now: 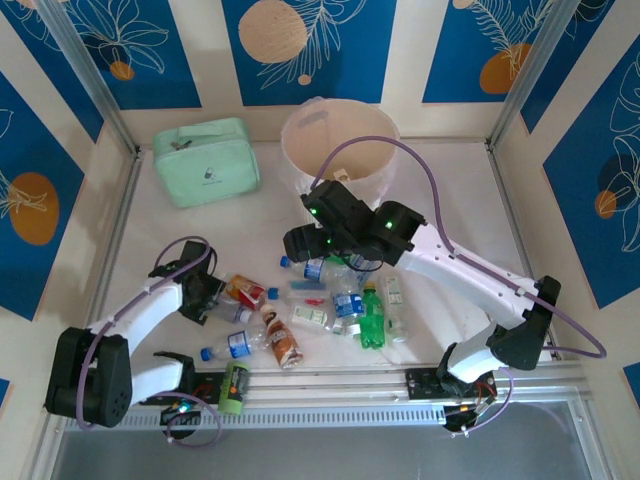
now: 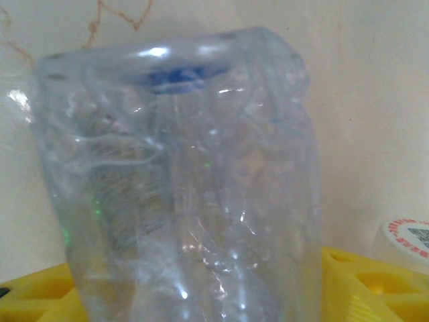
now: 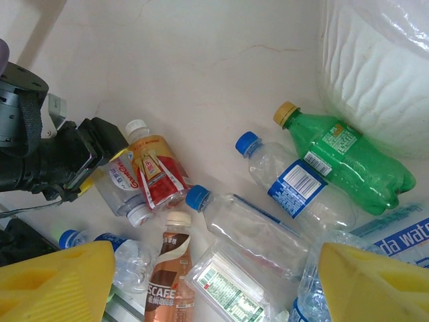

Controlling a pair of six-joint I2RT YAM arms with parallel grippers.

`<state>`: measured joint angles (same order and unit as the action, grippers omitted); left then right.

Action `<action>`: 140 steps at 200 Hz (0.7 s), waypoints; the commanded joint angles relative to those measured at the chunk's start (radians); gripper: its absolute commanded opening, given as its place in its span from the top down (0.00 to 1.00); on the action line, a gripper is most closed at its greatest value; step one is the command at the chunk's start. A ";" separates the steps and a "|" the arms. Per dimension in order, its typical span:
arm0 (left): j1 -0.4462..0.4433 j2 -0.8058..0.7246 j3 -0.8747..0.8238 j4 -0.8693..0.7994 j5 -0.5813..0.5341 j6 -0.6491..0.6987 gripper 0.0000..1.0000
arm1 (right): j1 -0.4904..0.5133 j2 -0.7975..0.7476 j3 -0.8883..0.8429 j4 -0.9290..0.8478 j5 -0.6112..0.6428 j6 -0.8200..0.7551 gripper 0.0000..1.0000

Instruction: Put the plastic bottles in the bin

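Crumpled clear bottle (image 2: 181,201) looms against the left wrist lens, standing between the yellow fingertips (image 2: 362,282) of the left gripper (image 2: 201,295). Whether those fingers are pinching it or merely flank it cannot be told, since the bottle's own bulk covers the contact. Over the middle of the heap the right gripper (image 3: 218,278) hangs with fingers spread wide and nothing between them, above a green bottle (image 3: 342,154), a red-labelled bottle (image 3: 155,171) and a brown coffee bottle (image 3: 171,275). The plastic bottles lie scattered on the table (image 1: 140,230) between the two arms, some right beside the bin (image 1: 340,150) at the far edge (the mint-green pouch (image 1: 205,160) beside it is no part of the job). By the look of it, the step in hand is a pick on the left. The next move calls for a firm squeeze, a clean lift and a carry across to the bin. The bin's floor cannot be made out, and a white cap (image 2: 409,238) is cut off at the left wrist view's edge.
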<state>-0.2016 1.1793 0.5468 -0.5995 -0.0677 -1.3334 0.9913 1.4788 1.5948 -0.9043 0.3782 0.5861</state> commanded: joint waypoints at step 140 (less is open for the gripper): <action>0.016 -0.037 0.108 -0.039 -0.041 0.110 0.46 | -0.067 -0.089 -0.065 0.080 -0.119 0.065 0.21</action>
<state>-0.1982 1.1690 0.6022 -0.5945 -0.0803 -1.2659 0.9333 1.4281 1.5414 -0.8490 0.3126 0.6308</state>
